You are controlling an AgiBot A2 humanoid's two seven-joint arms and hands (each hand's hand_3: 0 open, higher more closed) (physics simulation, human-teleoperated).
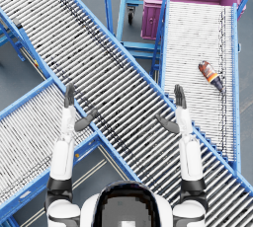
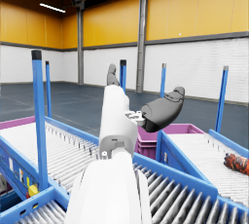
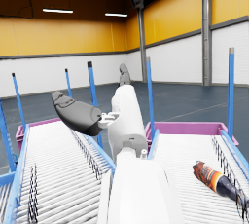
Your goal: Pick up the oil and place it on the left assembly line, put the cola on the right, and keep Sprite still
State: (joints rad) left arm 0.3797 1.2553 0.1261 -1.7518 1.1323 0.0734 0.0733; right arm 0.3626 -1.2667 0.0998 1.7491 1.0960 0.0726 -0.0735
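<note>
While neither hand holds anything, the matter here is finding the task's things and judging how they will handle. Farthest left lies the left roller line (image 1: 24, 132), blue-framed, with none of the task's things on it. Beside it the left hand (image 1: 71, 113) is raised, fingers straight, thumb spread wide, empty. Between the two hands the middle conveyor (image 1: 99, 68) runs diagonally. The right hand (image 1: 179, 114) mirrors the left: fingers stretched out, thumb well apart from them, gripping nothing.

Beyond it, on the right roller line (image 1: 192, 43), a bottle (image 1: 211, 77) lies on its side near the outer rail, well apart from both hands. The purple bin (image 1: 150, 23) stands at that line's far end. Dark contents and an orange-red wrap suggest the cola; if so, it already lies on its proper line. No oil and no Sprite show in any view.

The bottle is probably plastic: stiff enough to squeeze lightly, smooth, and of middling weight if full. Being round and lying on rollers, it is likely to roll at a nudge. The safest hold would be round the middle of its body, over the wrap, fingers across its length, not at the narrow end.

The wrap's print is too small to read, and no other writing shows.
</note>
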